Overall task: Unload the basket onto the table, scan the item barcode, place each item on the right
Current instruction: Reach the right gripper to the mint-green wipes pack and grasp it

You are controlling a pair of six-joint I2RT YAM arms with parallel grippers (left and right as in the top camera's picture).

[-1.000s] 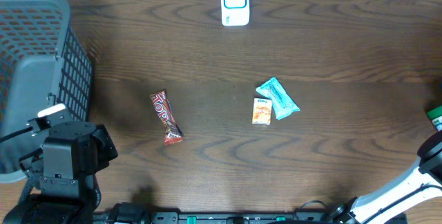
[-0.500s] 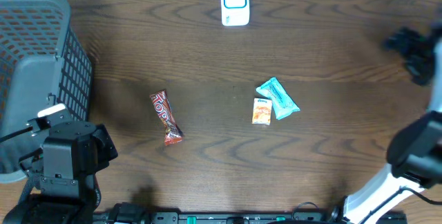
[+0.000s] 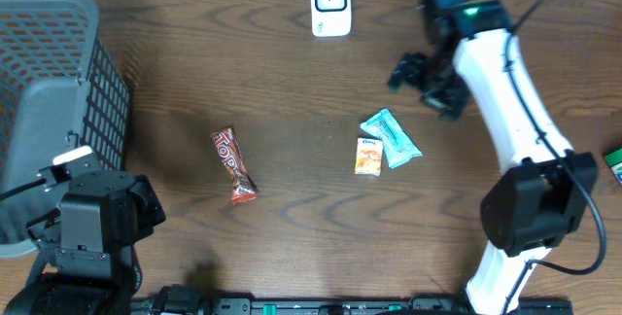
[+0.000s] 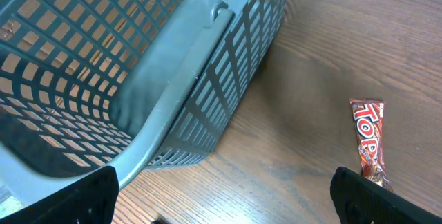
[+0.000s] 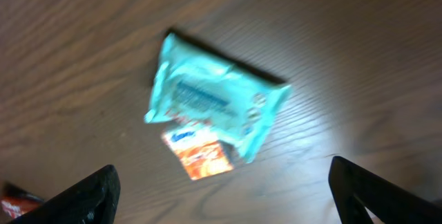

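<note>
Right fingers (image 5: 79, 195) spread wide and empty above the teal packet (image 5: 214, 103), which lies flat on the table (image 3: 292, 82) touching an orange sachet (image 5: 202, 157), well apart from the scanner (image 3: 330, 4) at the far edge; left fingers (image 4: 76, 198) likewise spread and empty beside the basket (image 4: 173, 79), near the red candy bar (image 4: 367, 137).

Mock shop checkout: grey basket (image 3: 58, 52), white scanner (image 3: 330, 4), candy bar (image 3: 234, 165), teal packet (image 3: 391, 138) on dark wood table (image 3: 243, 72).
</note>
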